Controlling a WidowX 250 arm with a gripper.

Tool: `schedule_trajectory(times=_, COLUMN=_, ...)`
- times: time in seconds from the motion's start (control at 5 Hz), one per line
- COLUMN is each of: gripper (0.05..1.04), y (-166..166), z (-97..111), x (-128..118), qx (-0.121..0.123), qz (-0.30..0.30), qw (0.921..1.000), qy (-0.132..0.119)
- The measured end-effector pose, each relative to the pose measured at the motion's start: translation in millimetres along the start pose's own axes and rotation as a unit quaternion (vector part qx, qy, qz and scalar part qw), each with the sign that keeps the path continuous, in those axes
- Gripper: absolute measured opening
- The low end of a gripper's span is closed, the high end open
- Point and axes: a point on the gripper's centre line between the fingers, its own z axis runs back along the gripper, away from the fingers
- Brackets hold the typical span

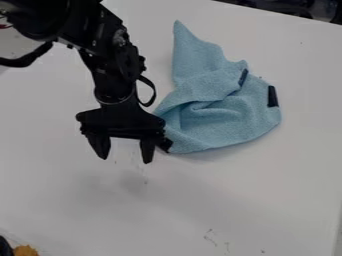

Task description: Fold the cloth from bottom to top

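So on my screen, way over at the near left edge, a dark thing (5,247) is sitting beside a little orange thing (25,250). Moving right, I'm seeing my gripper (125,159) hanging left of the cloth with its jaws standing wide apart, and they're holding nothing. The gripper's right side is overlapping the cloth's left corner from where I'm watching, but I can't tell if they're touching. The arm (110,65) is coming in from the far left and angling down, fingertips pointing toward the near side. Right of that, the light blue cloth (227,117) is lying rumpled on the white table (267,200), toward the far side, one corner poking out far and a couple of dark patches (272,96) showing on its right half.
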Motion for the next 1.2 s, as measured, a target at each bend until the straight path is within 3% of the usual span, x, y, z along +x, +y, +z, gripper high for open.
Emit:
schedule_trajectory(times=0.4, gripper=1.0, y=-9, z=5, x=3, qx=0.014, qz=-0.006, qw=0.9999, qy=0.007)
schedule_trajectory(times=0.8, gripper=1.0, y=-31, z=32, x=14, qx=0.039, qz=-0.02, qw=0.9989, qy=-0.015)
schedule_trajectory(times=1.0, gripper=1.0, y=-41, z=27, x=20, qx=0.008, qz=-0.09, qw=0.9959, qy=-0.003)
schedule_trajectory(times=1.2, gripper=1.0, y=-42, z=24, x=23, qx=-0.003, qz=-0.219, qw=0.9757, qy=0.014)
